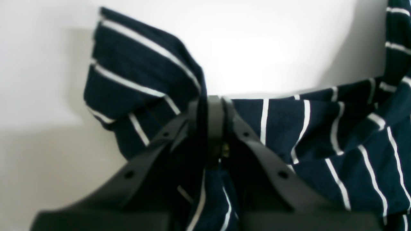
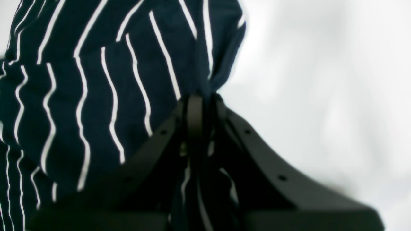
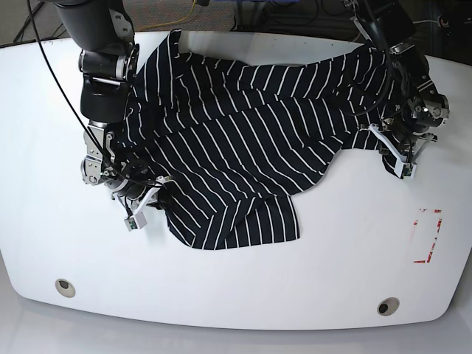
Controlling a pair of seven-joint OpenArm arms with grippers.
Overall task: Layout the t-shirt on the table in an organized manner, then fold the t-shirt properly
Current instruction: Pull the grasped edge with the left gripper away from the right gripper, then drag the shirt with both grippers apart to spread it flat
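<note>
The dark t-shirt (image 3: 236, 140) with thin white stripes lies rumpled across the white table (image 3: 236, 295), wider at the back and ending in a folded corner near the front. On the right of the base view my left gripper (image 3: 392, 152) pinches the shirt's right edge. The left wrist view shows that gripper (image 1: 214, 103) shut on a bunched fold of the t-shirt (image 1: 337, 144). At the left, my right gripper (image 3: 144, 198) holds the shirt's lower left edge. Seen from the right wrist, the gripper (image 2: 200, 100) is shut on the t-shirt (image 2: 96, 96).
A red-marked rectangle (image 3: 428, 236) is drawn near the table's right edge. Two round grommets (image 3: 65, 287) (image 3: 388, 305) sit near the front edge. Both arms reach in from the back corners, with cables behind the table.
</note>
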